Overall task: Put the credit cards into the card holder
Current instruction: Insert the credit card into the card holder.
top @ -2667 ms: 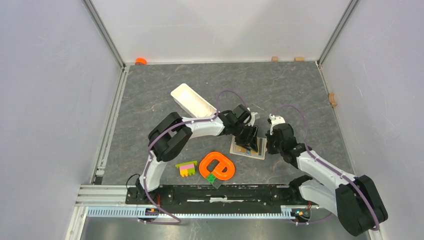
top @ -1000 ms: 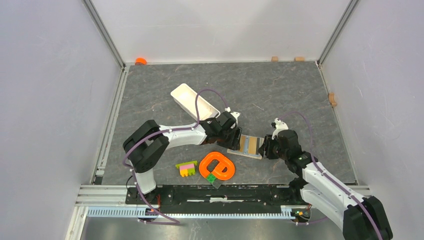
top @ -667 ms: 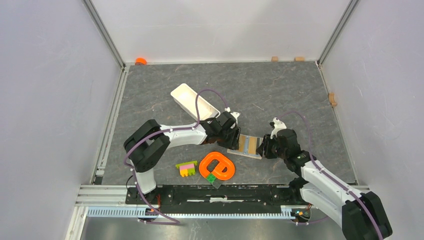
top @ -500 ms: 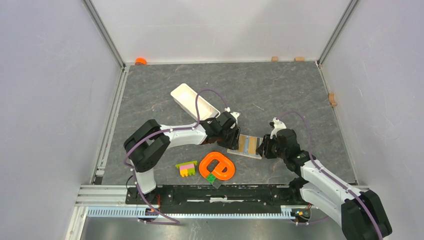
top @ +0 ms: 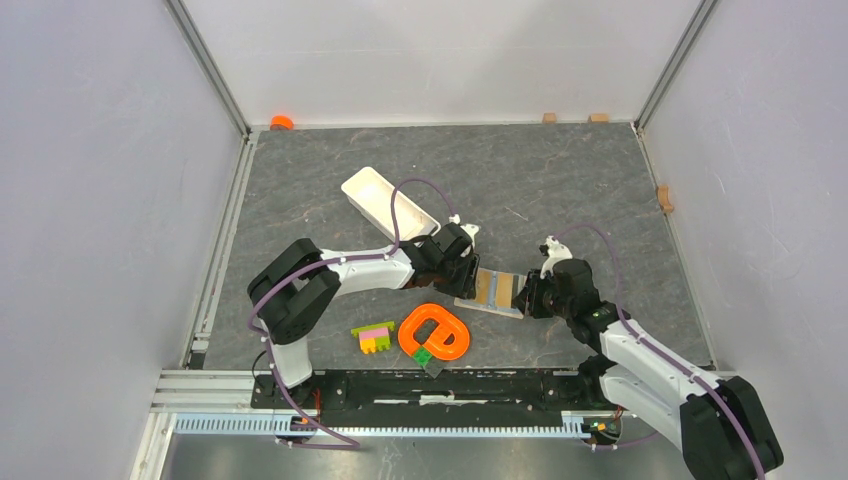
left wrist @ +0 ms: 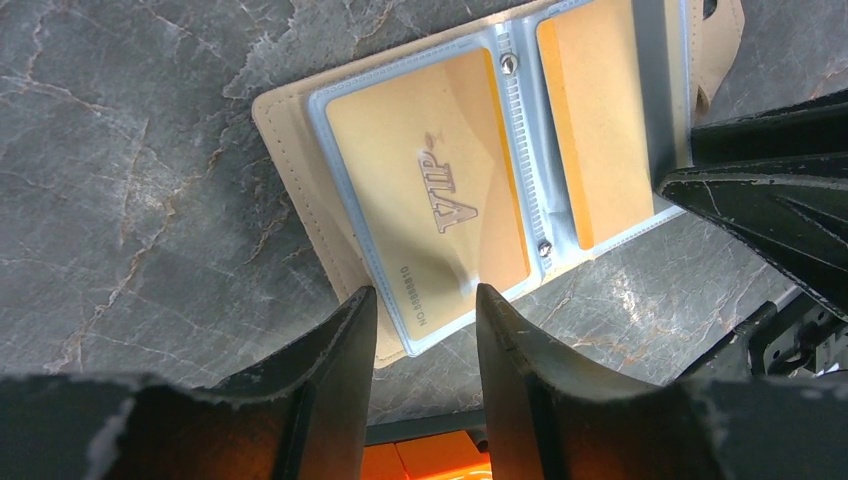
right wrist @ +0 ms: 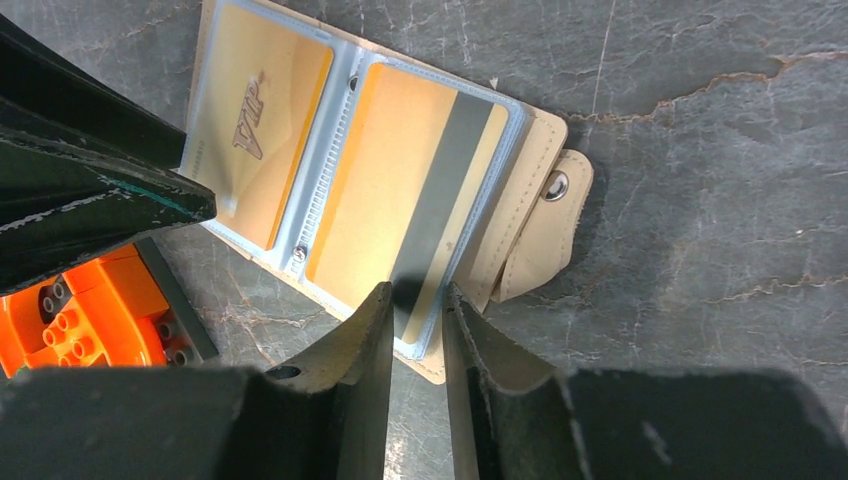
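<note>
The beige card holder (top: 497, 292) lies open and flat on the table, between the two grippers. Its clear sleeves hold two orange-gold credit cards: one marked VIP (left wrist: 430, 190) (right wrist: 255, 140) and one showing a dark stripe (right wrist: 400, 200) (left wrist: 600, 110). The clasp tab (right wrist: 545, 235) sticks out on the right. My left gripper (top: 472, 275) (left wrist: 425, 292) is open over the VIP card's end, with nothing between its fingers. My right gripper (top: 520, 294) (right wrist: 417, 290) hangs over the striped card's near edge. Its jaws stand a narrow gap apart and hold nothing.
A white tray (top: 388, 203) lies behind the left arm. An orange ring-shaped toy (top: 435, 332) and pink-yellow-green bricks (top: 373, 337) sit near the front rail, close to the card holder. Small wooden blocks (top: 664, 198) and an orange cap (top: 282, 122) rest by the walls.
Both arms have shifted over the card holder, which still lies open with the cards showing. Over the last second the left gripper's jaws have narrowed and the right's have widened, and the right one has edged left.
</note>
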### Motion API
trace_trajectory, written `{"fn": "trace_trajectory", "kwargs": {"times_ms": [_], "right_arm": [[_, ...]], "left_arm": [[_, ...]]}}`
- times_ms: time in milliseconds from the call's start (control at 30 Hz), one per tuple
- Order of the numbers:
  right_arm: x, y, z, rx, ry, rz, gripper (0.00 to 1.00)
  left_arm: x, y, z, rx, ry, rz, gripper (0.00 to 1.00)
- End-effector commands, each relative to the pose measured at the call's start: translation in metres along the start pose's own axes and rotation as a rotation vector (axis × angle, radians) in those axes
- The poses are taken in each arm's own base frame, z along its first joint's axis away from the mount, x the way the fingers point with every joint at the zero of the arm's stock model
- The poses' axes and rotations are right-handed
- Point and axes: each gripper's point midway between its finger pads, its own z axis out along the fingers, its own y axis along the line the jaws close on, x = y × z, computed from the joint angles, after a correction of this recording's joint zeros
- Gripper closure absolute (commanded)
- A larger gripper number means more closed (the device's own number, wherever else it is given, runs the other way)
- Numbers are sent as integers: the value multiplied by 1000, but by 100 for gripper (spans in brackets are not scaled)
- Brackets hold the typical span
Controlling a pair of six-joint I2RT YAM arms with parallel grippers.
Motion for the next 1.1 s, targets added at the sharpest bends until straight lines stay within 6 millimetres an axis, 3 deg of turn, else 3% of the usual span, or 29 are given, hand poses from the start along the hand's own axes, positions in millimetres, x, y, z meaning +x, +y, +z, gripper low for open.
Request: {"fn": "trace_trajectory", "kwargs": {"times_ms": [0, 300, 700, 1067], "right_arm": [[-24, 21, -4, -78, -70, -2, 73], [-50, 45, -13, -168, -134, -31, 77], [-61, 76, -13, -253, -148, -122, 71], [-51, 78, 1, -234, -103, -133, 69]], "left_arm": [[2, -1, 7, 22, -1, 25, 53], [1, -17, 7, 108, -6, 20, 55], [-1, -25, 6, 165, -32, 15, 55], [1, -8, -27, 114, -99, 9, 46]]}}
